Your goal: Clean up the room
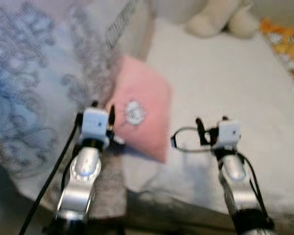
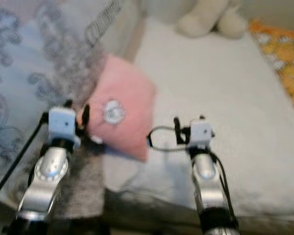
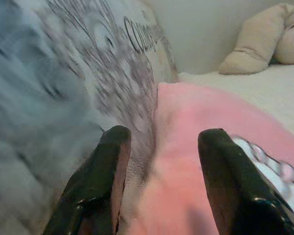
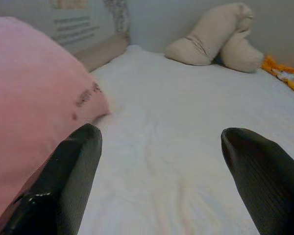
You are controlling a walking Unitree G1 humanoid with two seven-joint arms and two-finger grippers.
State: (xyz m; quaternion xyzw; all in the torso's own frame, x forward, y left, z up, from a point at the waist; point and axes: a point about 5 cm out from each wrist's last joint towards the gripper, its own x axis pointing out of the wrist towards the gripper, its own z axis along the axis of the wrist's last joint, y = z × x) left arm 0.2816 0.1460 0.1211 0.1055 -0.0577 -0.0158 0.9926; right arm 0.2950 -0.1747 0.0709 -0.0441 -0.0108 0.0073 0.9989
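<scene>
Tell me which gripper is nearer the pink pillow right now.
Left. The left gripper is open at the pink pillow, over its edge; the right gripper is open beside it over the white bed.

White bed sheet (image 1: 225, 83) spreads across the centre and right of the frame, lightly rumpled. Top centre, a beige plush toy (image 1: 220, 19) lies on it, up against the pale wall (image 3: 201, 29). Upper right corner: an orange patterned cloth (image 1: 286, 44) runs along the sheet's edge. The whole left side is a big pale quilt (image 1: 34, 73) with grey and blue swirls, and some dark lettering near the top, too blurred to read. Bottom left of centre, a grey textured cloth (image 1: 110, 191) hangs by the bed edge.
</scene>
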